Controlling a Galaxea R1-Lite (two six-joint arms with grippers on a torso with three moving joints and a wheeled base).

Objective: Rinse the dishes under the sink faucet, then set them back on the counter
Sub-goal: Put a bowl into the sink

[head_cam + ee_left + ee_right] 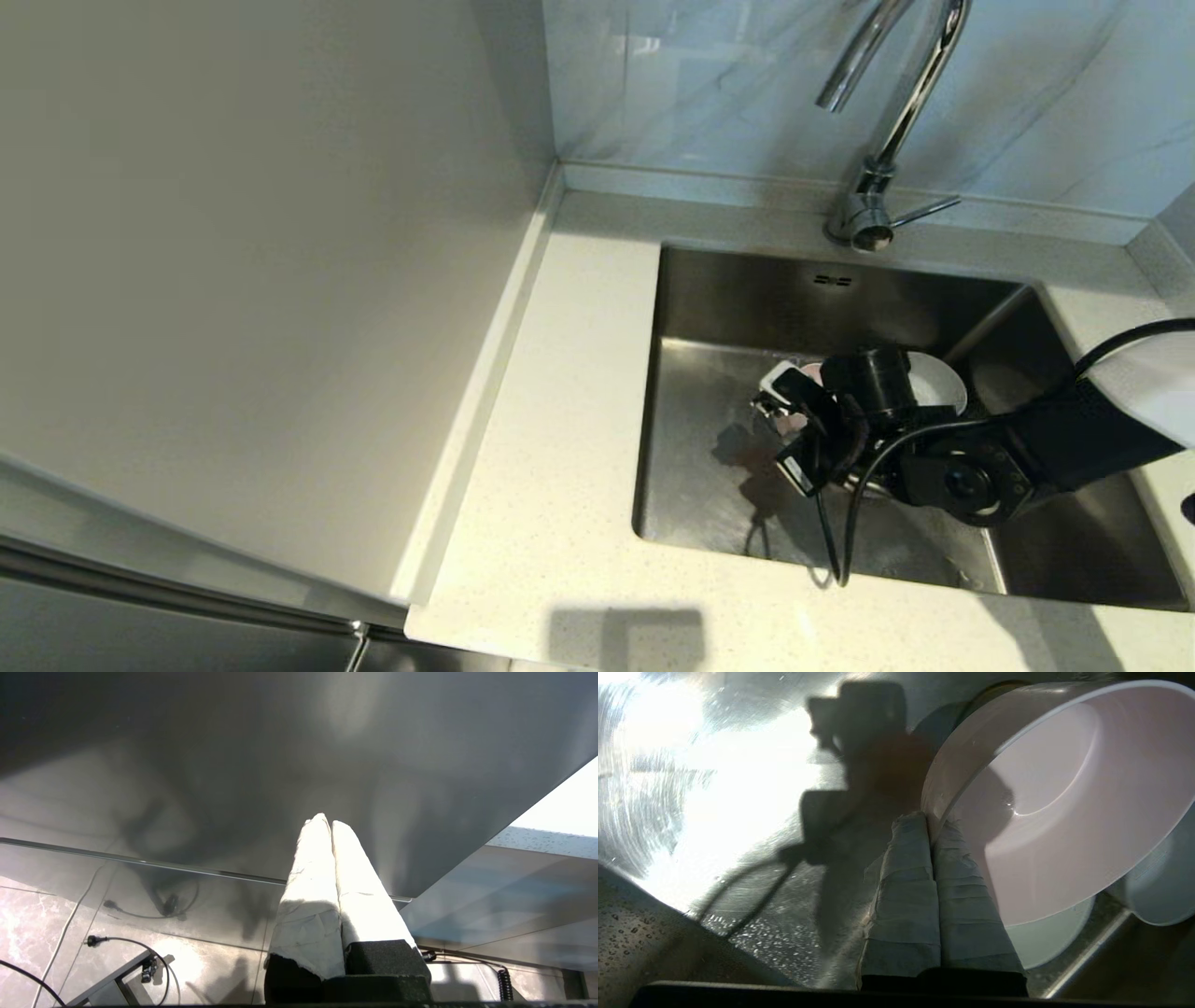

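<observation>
Taped right gripper (930,823) pinches the pink bowl's (1064,812) rim inside the sink (747,299); that thin, wet hold could slip. Left gripper (331,826) parked, closed empty.

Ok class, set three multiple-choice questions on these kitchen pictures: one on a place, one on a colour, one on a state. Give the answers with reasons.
1. Where is the right claw?
A. Over the counter
B. Down inside the sink
C. On the faucet lever

2. What colour is the bowl it grips?
A. Pale pink
B. Dark blue
C. Yellow

3. How is the left claw?
A. Wide open
B. Clamped on a bowl
C. Shut, holding nothing

Answers:
1 B: the head view shows the right arm reaching down into the steel basin.
2 A: the right wrist view shows the fingers pinching the rim of the pink bowl.
3 C: the left wrist view shows its fingers pressed together with nothing between them.
</observation>
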